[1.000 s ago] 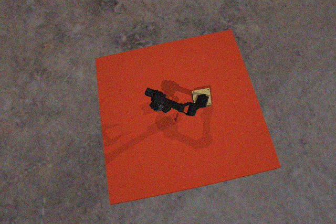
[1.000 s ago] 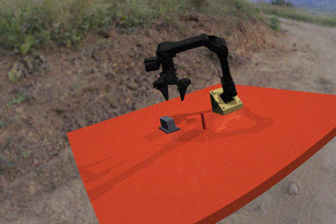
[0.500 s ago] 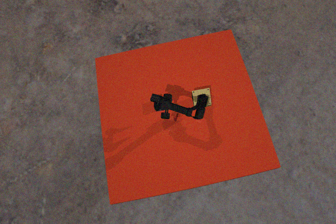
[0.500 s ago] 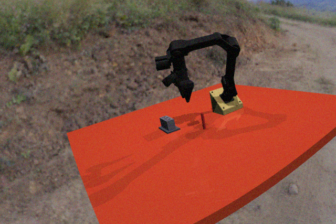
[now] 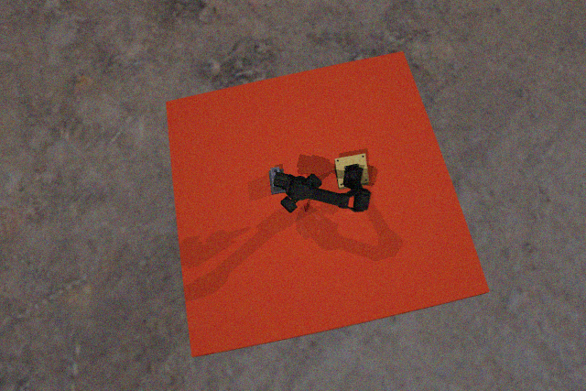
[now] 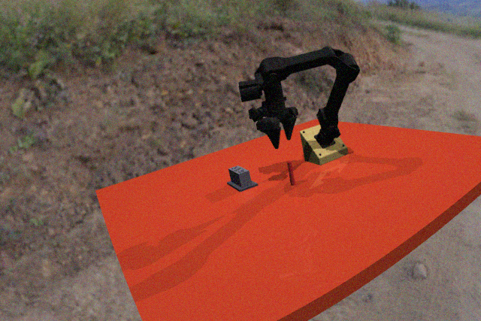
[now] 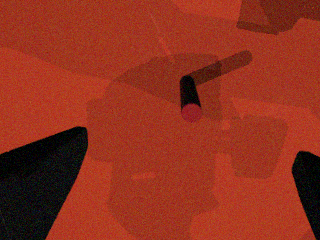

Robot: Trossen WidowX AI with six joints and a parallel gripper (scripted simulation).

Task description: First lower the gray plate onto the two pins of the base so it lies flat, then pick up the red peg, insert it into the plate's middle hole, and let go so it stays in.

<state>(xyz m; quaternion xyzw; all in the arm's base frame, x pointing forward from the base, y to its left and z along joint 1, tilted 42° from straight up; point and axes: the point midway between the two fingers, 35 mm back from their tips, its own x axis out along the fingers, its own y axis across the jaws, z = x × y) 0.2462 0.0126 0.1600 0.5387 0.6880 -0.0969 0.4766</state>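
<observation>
The red peg (image 6: 291, 174) (image 7: 191, 112) stands upright, slightly tilted in the exterior view, apart from the base. In the wrist view its round top end lies between the two fingers, a little above the line of the tips. My gripper (image 6: 282, 143) (image 7: 192, 150) is open and empty, high above the peg. The gray plate (image 6: 237, 170) appears to lie flat on top of the dark gray base (image 6: 252, 185), left of the peg; the pins cannot be made out. In the top view the arm partly covers plate and base.
The arm's yellow mount (image 5: 343, 163) (image 6: 332, 155) stands behind and right of the peg in the exterior view. The arm arches from it over the orange-red table top (image 5: 330, 282) (image 6: 310, 255). Arm shadows fall across the table around the peg.
</observation>
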